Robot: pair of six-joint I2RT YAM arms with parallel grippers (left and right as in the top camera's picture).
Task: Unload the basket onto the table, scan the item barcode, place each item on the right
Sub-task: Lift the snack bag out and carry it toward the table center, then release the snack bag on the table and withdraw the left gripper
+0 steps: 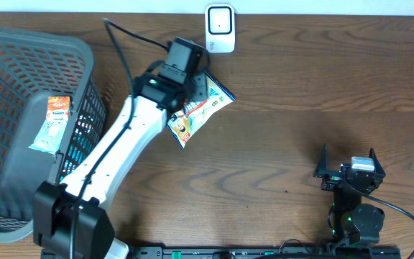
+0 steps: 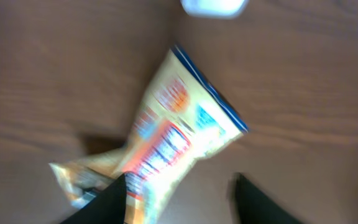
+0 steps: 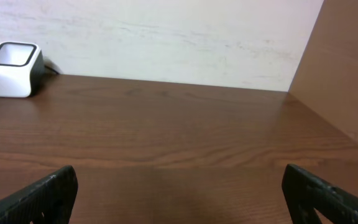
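Note:
A yellow snack packet (image 1: 201, 108) with a blue top edge lies flat on the wooden table, just below the white barcode scanner (image 1: 220, 27). My left gripper (image 1: 185, 90) hovers over the packet's upper left part. In the blurred left wrist view the packet (image 2: 179, 124) lies on the wood, and my left gripper (image 2: 180, 180) is half open and closing, one finger over the packet's edge and the other over bare table. The scanner (image 2: 213, 5) shows at the top edge. My right gripper (image 1: 348, 155) sits at the front right, open (image 3: 179, 171) and empty, with the scanner (image 3: 11, 68) far off to its left.
A grey mesh basket (image 1: 42, 36) stands at the left with another packet (image 1: 52, 122) inside. A cable runs from the left arm toward the back edge. A brown panel (image 3: 347, 68) borders the table on the right.

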